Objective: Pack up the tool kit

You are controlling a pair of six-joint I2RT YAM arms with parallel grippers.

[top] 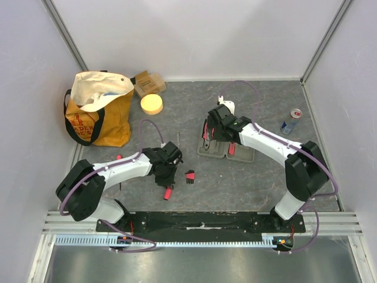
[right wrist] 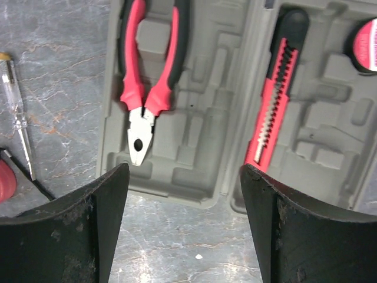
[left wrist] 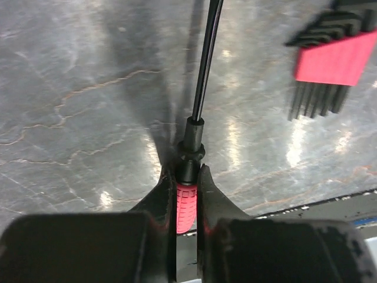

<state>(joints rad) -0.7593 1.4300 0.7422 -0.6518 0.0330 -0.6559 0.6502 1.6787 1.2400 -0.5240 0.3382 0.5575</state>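
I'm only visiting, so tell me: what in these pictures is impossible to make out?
- Left wrist view: screwdriver tip cut off by the top edge; red handle mostly hidden inside the left pincer.
- Left wrist view: hex key set blurred, cut by the right edge.
- Right wrist view: round red-and-black item cut by the right edge, not identifiable.
- Top view: right arm covers much of the tool case.

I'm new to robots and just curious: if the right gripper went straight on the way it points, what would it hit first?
Probably the open case, on bare moulded slots near its front edge, between the pliers and the knife. The right gripper is open; depth is hard to judge.
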